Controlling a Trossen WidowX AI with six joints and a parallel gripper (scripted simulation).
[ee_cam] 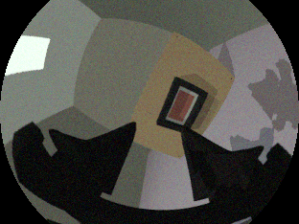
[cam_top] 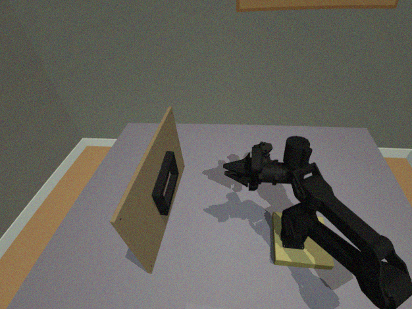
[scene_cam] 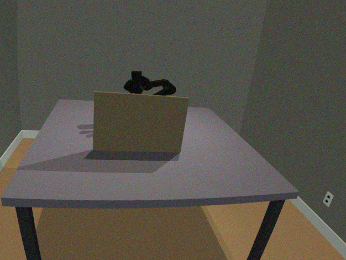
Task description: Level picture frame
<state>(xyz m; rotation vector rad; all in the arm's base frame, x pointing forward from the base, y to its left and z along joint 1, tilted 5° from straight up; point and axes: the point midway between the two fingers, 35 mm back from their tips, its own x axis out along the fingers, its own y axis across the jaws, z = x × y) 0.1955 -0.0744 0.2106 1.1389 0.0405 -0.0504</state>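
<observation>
A tan wall panel [cam_top: 141, 212] stands upright on the lilac table [cam_top: 216, 265], seen nearly edge-on from the top view and as a plain brown rectangle [scene_cam: 139, 123] from the exterior view, where it hides most of the arm; on the panel's face toward the arm hangs the picture frame [cam_top: 165, 183] — a dark border around a pale centre from above, a dark border around a reddish centre [ee_cam: 183, 104] through the wrist camera; in the wrist view the frame sits at a slant within the panel, though that camera is itself rolled, so how crooked it truly hangs cannot be told from here; the screw and the strip behind the frame are hidden; the gripper [cam_top: 229, 169] is held well above the table, pointed at the frame and well apart from it, with bare table top and the arm's own shadow between them; its jaws stand partly open, roughly at mid-range, and nothing is between them — the two dark fingers frame the lower part of the wrist view with only table and panel showing in the gap; the black arm [cam_top: 332, 212] folds back to its base on a yellow mounting plate [cam_top: 299, 258] near the table's right side.
</observation>
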